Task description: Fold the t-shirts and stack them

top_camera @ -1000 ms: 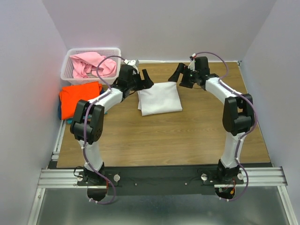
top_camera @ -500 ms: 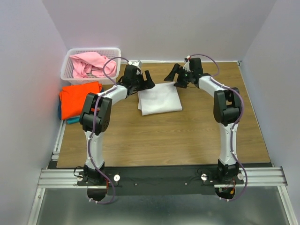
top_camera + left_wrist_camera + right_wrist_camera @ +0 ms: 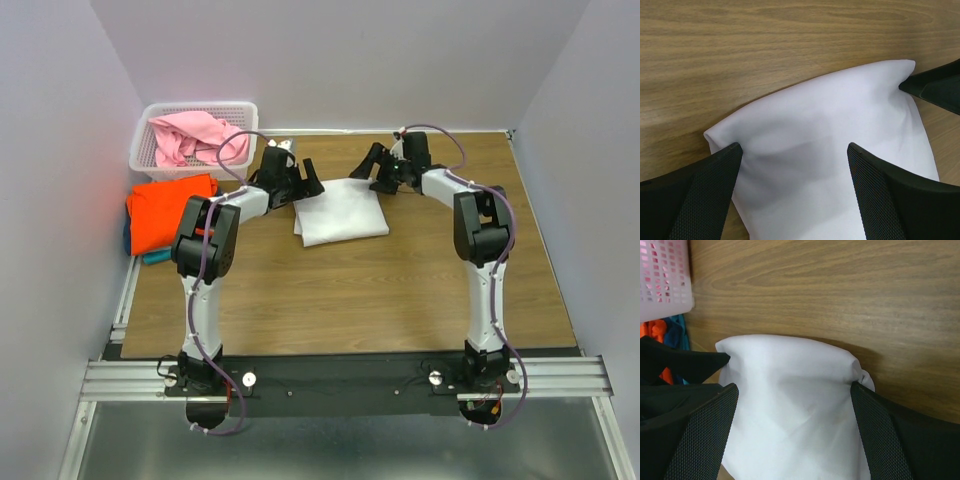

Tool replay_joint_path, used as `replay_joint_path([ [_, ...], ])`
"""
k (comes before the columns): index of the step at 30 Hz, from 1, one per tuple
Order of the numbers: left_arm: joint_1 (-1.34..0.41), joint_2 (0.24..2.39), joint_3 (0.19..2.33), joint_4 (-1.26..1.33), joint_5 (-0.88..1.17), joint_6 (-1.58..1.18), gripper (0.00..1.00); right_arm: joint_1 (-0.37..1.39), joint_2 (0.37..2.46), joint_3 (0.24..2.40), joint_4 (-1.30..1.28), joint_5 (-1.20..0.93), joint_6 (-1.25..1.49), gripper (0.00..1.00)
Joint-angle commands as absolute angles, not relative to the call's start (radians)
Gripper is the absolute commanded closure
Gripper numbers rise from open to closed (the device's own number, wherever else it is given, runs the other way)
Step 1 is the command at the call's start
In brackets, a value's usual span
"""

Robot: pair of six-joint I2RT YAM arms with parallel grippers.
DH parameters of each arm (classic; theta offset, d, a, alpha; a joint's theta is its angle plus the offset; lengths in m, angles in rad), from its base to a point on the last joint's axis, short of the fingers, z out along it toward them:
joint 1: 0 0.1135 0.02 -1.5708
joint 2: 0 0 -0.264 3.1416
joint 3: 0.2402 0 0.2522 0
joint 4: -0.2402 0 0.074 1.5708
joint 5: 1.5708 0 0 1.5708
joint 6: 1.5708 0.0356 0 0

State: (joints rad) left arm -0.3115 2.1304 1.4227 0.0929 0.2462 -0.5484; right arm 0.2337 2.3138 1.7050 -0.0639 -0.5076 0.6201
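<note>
- The soft, folded white t-shirt (image 3: 341,212) lies flat as a neat, slightly skewed rectangle. It sits close to the far edge of the wooden tabletop (image 3: 340,300), a little left of its middle.
- Its far edge humps up a little, with shallow creases between its two far corners.
- Four shirts show, one of each colour:
  - the white one;
  - a bright orange t-shirt (image 3: 168,210), folded flat at the left edge;
  - a teal t-shirt (image 3: 156,257), only a sliver showing under the orange one's near side;
  - a crumpled pink t-shirt (image 3: 195,139) inside the single white plastic lattice basket (image 3: 200,106) at the far left corner.
- Two arms reach over the far edge.
  - The left gripper (image 3: 794,150) has its jaws spread wide over the white shirt's far left corner.
  - The right gripper (image 3: 794,389) is just as wide over the far right corner.
  - Neither pinches cloth, though the cloth's edge meets the fingertips.
- Only the top view shows all four shirts and the full outline of the fold.
- The left wrist view shows the mesh-textured finger pads (image 3: 700,195) and a tip of the other gripper at the far corner.
- The right wrist view adds a small bunched tuck at the right corner, plus the basket's lattice with orange and teal cloth beside it.
</note>
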Motion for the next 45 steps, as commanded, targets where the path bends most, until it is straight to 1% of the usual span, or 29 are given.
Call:
replay_joint_path([
  [1, -0.308, 2.132, 1.352, 0.124, 0.261, -0.564, 0.06, 0.241, 2.272, 1.568, -0.026, -0.500, 0.650, 0.00],
  [6, -0.308, 2.085, 1.263, 0.163, 0.261, -0.575, 0.06, 0.247, 2.174, 1.407, 0.047, -0.476, 0.676, 0.00],
  [7, -0.308, 2.062, 1.221, 0.167, 0.259, -0.577, 0.06, 0.253, 2.151, 1.344, 0.067, -0.468, 0.678, 0.00],
  [9, -0.311, 2.033, 1.168, 0.199, 0.262, -0.590, 0.06, 0.258, 2.094, 1.286, 0.081, -0.453, 0.683, 0.00],
  [12, -0.319, 1.945, 1.024, 0.251, 0.267, -0.609, 0.06, 0.270, 2.017, 1.174, 0.107, -0.443, 0.689, 0.00],
  [16, -0.339, 1.853, 0.893, 0.304, 0.253, -0.629, 0.06, 0.302, 1.910, 1.020, 0.156, -0.408, 0.698, 0.00],
  [24, -0.400, 1.675, 0.690, 0.339, 0.190, -0.669, 0.06, 0.350, 1.720, 0.795, 0.196, -0.318, 0.716, 0.00],
  [28, -0.426, 1.560, 0.624, 0.333, 0.147, -0.690, 0.05, 0.362, 1.628, 0.753, 0.198, -0.318, 0.709, 0.00],
  [32, -0.451, 1.442, 0.615, 0.296, 0.108, -0.686, 0.02, 0.367, 1.565, 0.750, 0.195, -0.330, 0.692, 0.00],
  [37, -0.460, 1.268, 0.621, 0.200, 0.035, -0.686, 0.02, 0.368, 1.429, 0.775, 0.154, -0.302, 0.670, 0.00],
  [41, -0.462, 1.142, 0.575, 0.129, 0.009, -0.709, 0.02, 0.367, 1.286, 0.779, 0.071, -0.184, 0.661, 0.00],
  [45, -0.480, 1.023, 0.509, 0.054, -0.051, -0.785, 0.02, 0.367, 1.105, 0.704, 0.034, 0.075, 0.719, 0.00],
])
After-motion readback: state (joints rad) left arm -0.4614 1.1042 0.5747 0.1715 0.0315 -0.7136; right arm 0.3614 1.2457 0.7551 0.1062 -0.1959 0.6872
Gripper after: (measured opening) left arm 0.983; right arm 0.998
